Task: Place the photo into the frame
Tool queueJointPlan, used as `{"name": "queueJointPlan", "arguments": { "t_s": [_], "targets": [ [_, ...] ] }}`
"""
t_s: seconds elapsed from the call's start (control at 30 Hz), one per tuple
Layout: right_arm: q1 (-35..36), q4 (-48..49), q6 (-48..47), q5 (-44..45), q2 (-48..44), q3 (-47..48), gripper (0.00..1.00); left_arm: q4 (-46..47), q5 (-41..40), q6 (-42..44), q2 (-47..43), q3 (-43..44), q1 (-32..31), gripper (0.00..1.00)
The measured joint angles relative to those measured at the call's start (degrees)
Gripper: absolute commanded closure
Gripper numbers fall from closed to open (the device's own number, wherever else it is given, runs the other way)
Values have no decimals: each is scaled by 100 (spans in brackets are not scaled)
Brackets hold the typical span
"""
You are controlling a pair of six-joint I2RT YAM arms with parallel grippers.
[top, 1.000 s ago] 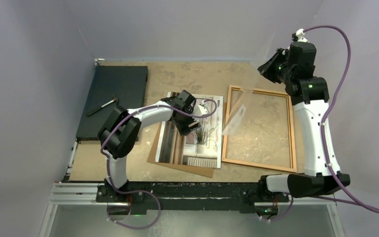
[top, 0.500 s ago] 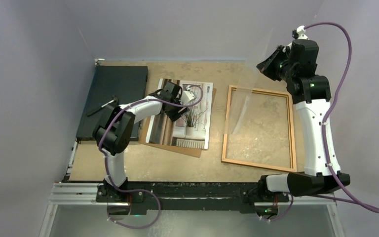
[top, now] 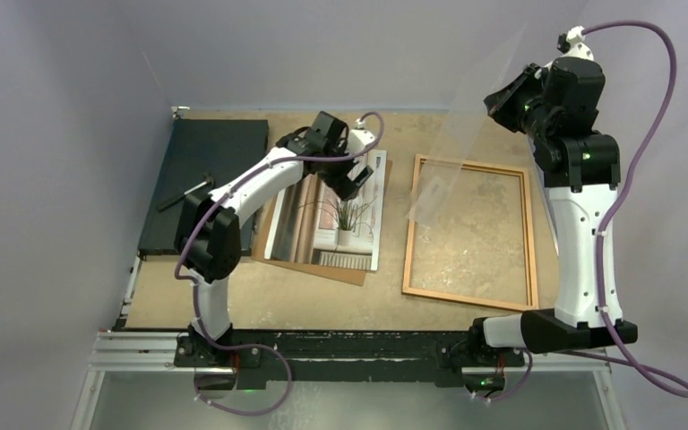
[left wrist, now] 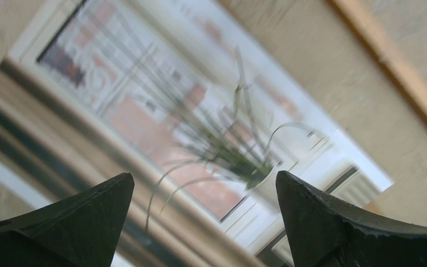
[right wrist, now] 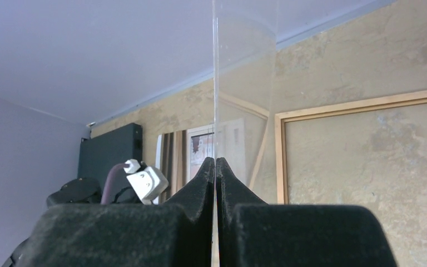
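Note:
The photo (top: 331, 228) of a spiky plant lies flat on a brown backing board (top: 345, 274), left of the frame (top: 409, 235). The frame, a narrow orange-brown border, lies on the table with bare tabletop inside it. My left gripper (top: 351, 177) hovers over the photo's far end, open, with nothing between its fingers. In the left wrist view the photo (left wrist: 217, 128) fills the gap at the left gripper (left wrist: 205, 183). My right gripper (top: 503, 98) is raised at the back right, shut on the clear glass pane (top: 434, 193), which hangs tilted above the frame's far left corner. The right wrist view shows the right gripper (right wrist: 215, 161) pinching the pane (right wrist: 242, 83) edge-on.
A dark grey-black mat (top: 210, 166) lies at the far left with a small black tool (top: 185, 193) on it. Grey walls close in on all sides. The arm bases and a metal rail (top: 143, 345) run along the near edge.
The photo and board have slid left, away from the frame. My left gripper has opened wide and moved toward the photo's far end. My right gripper has lifted the glass pane higher.

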Motion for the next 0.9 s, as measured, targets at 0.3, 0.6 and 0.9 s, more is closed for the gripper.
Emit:
{"name": "queueJointPlan", "arguments": {
  "t_s": [0.3,0.6,0.9],
  "targets": [
    [-22,-304,-133,507,-166,129,100,535,579,-1043,1226,1012,-787,2],
    [-24,-597,-223,675,-787,-120,100,785,146,-1338,1987,1117,-1257,3],
    [-26,-730,-308,769,-918,-223,100,1165,-240,-1521,2186,1220,-1438,17]
  ]
}}
